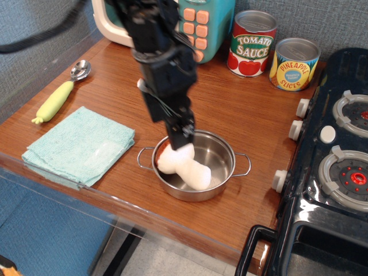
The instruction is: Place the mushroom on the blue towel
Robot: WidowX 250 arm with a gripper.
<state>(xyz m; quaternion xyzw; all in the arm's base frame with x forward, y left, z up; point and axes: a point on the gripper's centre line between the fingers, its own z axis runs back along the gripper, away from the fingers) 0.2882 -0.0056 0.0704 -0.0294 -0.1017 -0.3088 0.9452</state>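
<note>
1. The gripper (pixel 183 140) hangs at the end of the black arm (pixel 158 52), tip down over the cap end of the mushroom (pixel 183 165). From this angle the fingers merge into one dark shape, but they are apart; I cannot tell whether they touch the toy yet.

2. The mushroom lies on its side inside the steel pot (pixel 215 150), its cap toward the left rim and mostly hidden under the gripper, its fat white stem pointing to the lower right of the bowl.

3. The step in hand looks like the reach for the pick: nothing is lifted, and the toy rests on the pot floor.

4. The next move, as I judge it, calls for the fingers to close around the soft body near the cap, then a straight lift clear of the pot rim before any sideways travel, so the pot is not dragged along.

5. The blue towel (pixel 77 146) lies folded and bare well to the left of the pot, near the front edge of the counter. That is where the toy must go.

6. Beyond the towel, a yellow-handled spoon (pixel 57 99) rests near the left edge, apart from everything else.

7. The wooden counter (pixel 247 109) carries a toy microwave (pixel 201 29) at the back, with a tomato sauce can (pixel 252 43) and a pineapple can (pixel 294 64) beside it. A black toy stove (pixel 333 155) stands at the right.
</note>
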